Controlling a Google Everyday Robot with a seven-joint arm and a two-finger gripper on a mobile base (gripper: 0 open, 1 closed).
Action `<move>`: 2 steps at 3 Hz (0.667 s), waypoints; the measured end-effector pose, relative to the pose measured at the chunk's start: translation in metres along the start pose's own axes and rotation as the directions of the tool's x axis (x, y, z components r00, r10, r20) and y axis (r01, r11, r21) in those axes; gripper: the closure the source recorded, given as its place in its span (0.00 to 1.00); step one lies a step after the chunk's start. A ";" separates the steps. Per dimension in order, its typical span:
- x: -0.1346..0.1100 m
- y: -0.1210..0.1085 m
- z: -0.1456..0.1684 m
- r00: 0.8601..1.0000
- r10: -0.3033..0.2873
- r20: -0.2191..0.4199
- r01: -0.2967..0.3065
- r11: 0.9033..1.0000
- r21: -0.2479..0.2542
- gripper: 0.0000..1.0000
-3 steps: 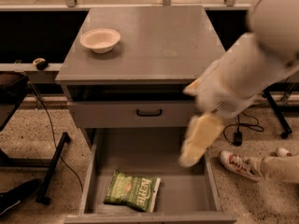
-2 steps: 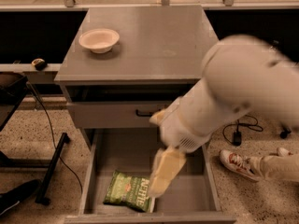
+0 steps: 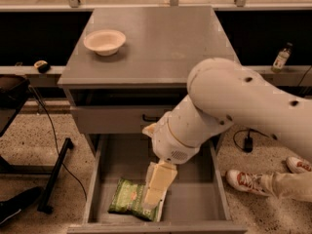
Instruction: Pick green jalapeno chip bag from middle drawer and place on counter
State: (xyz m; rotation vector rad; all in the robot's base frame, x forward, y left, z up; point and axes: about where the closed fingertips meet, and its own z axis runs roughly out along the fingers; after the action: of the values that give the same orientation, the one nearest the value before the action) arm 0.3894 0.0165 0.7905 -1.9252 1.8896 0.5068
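Note:
The green jalapeno chip bag (image 3: 127, 199) lies flat on the floor of the open middle drawer (image 3: 195, 199), toward its front left. My gripper (image 3: 153, 199) points down into the drawer, and its tip is over the right end of the bag, hiding that end. My large white arm (image 3: 229, 111) reaches in from the right, across the drawer's right half. The grey counter (image 3: 165, 43) is the cabinet top above the drawers.
A white bowl (image 3: 104, 41) sits on the counter's back left. A closed drawer front with a black handle (image 3: 117, 118) is above the open drawer. A small bottle (image 3: 281, 57) stands at the right. A person's shoes (image 3: 248, 182) are on the floor at the right, and a black stand leg (image 3: 54, 172) is at the left.
My arm has swung left and down. The gripper moved from above the drawer's right side to the right end of the bag. The bag has not moved.

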 end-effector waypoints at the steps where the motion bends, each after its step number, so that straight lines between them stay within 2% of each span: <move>1: 0.021 -0.005 0.052 0.994 0.023 0.104 -0.014 0.996 -0.086 0.00; 2: 0.044 -0.011 0.119 0.965 0.038 0.258 -0.015 0.996 -0.090 0.00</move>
State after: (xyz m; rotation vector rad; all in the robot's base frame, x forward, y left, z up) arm 0.4037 0.0402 0.6658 -1.7874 1.7520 0.8207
